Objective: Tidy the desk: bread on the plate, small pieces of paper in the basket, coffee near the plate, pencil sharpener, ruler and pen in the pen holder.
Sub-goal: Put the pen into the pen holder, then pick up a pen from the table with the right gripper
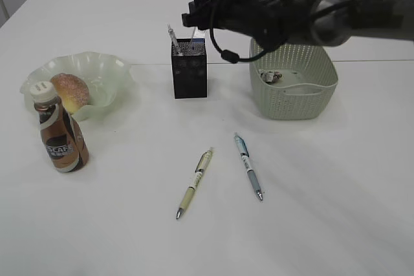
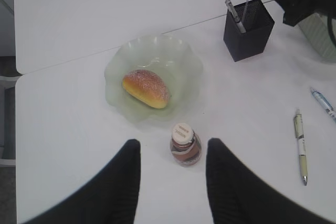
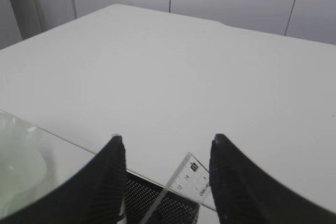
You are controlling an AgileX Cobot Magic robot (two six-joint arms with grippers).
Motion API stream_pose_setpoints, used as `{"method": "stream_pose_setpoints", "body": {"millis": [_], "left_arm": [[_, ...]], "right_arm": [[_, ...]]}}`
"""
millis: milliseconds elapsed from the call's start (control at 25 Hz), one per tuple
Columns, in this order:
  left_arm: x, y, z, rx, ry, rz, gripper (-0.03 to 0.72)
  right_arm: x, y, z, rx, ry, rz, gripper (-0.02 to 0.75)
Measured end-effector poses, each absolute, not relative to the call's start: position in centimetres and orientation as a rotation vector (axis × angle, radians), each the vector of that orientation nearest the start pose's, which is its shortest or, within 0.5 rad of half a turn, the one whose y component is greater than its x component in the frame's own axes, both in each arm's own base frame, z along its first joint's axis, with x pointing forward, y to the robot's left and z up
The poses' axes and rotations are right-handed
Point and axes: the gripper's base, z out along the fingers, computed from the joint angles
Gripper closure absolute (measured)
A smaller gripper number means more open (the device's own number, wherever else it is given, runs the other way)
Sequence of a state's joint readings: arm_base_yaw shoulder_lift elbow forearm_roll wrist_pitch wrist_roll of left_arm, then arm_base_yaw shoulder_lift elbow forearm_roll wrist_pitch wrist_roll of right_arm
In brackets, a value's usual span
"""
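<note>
The black mesh pen holder [image 1: 189, 69] stands mid-table with one pen [image 1: 173, 38] and a clear ruler [image 3: 190, 181] standing in it. My right gripper [image 3: 167, 142] is open just above the holder [image 3: 157, 205]; the ruler sits between its jaws, touching neither. A cream pen [image 1: 195, 182] and a blue pen [image 1: 248, 165] lie on the table in front. The bread [image 1: 70, 90] lies on the green glass plate [image 1: 110, 69], and the coffee bottle [image 1: 59, 135] stands just in front of it. My left gripper [image 2: 173, 141] is open and empty, high above the bottle [image 2: 185, 145]. I see no pencil sharpener.
The pale green basket [image 1: 310, 63] stands to the right of the holder with paper scraps [image 1: 272, 77] inside. The right arm [image 1: 310, 14] stretches across above the basket's back. A seam between tabletops runs behind the holder and the plate.
</note>
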State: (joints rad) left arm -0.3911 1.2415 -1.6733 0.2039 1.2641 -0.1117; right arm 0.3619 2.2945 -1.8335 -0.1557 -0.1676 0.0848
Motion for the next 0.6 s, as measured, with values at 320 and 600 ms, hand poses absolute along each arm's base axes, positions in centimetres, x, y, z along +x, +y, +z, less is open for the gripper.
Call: {"method": "stream_pose_setpoints", "body": {"millis": [320,600], "left_arm": [[20.8,-6.7,48.6,0.292,2.274,-0.003,0.381],[20.8,-6.7,48.6,0.289,2.275,-0.01,0.38]], "right_arm": [[45.1,16.9,31.4,-0.299,2.144,0.236,0.353],[40.1,15.9,31.9,-0.291,2.601,0.284,0.353]]}}
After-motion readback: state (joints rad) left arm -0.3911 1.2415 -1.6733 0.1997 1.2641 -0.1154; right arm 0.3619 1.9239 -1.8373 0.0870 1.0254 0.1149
